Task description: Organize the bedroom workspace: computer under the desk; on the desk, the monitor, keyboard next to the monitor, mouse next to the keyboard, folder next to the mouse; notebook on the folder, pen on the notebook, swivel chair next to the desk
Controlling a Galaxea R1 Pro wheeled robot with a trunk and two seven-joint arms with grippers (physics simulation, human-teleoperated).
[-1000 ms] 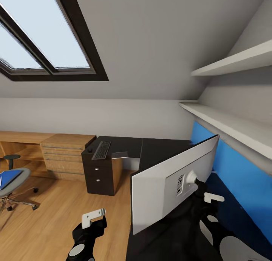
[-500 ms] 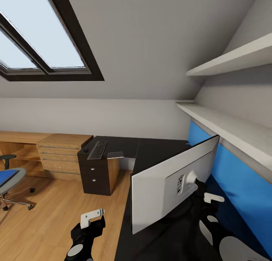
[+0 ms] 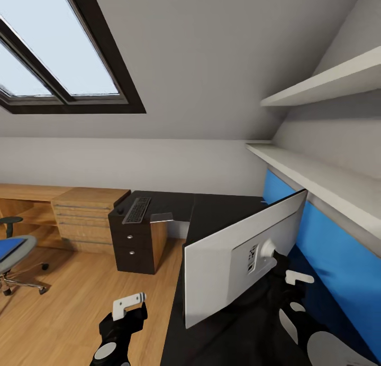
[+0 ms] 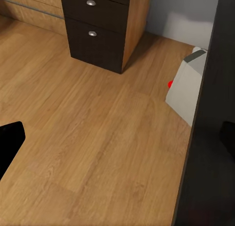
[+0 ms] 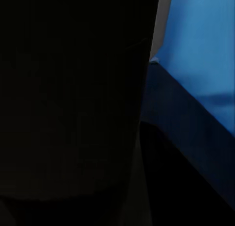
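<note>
Monitor (image 3: 233,260) held up over the dark tabletop (image 3: 222,212), tilted, grey back turned toward the head camera, stand hub right against the right end effector (image 3: 280,268). Right end effector behind and below the hub, a white bracket (image 3: 299,276) showing just beside it; jaws hidden by the monitor, so cannot tell whether clamped on the stand or apart. Right wrist view mostly black, with a strip of blue wall panel (image 5: 200,44) along one side.

Left end effector (image 3: 127,308) hanging low over the wooden floor (image 3: 63,302), beside the tabletop's edge and well apart from the monitor; white bracket (image 3: 128,303) seen from above, gap not readable, so cannot tell.

Keyboard (image 3: 137,209) lying flat on the far part of the tabletop above the dark drawer unit (image 3: 132,244), well apart from both end effectors. Swivel chair (image 3: 13,255) at the far left on the floor, blue folder (image 3: 10,247) on its seat. In the left wrist view, a pale grey computer (image 4: 188,88) standing on the floor beside the tabletop's edge, near the drawers (image 4: 98,30).
</note>
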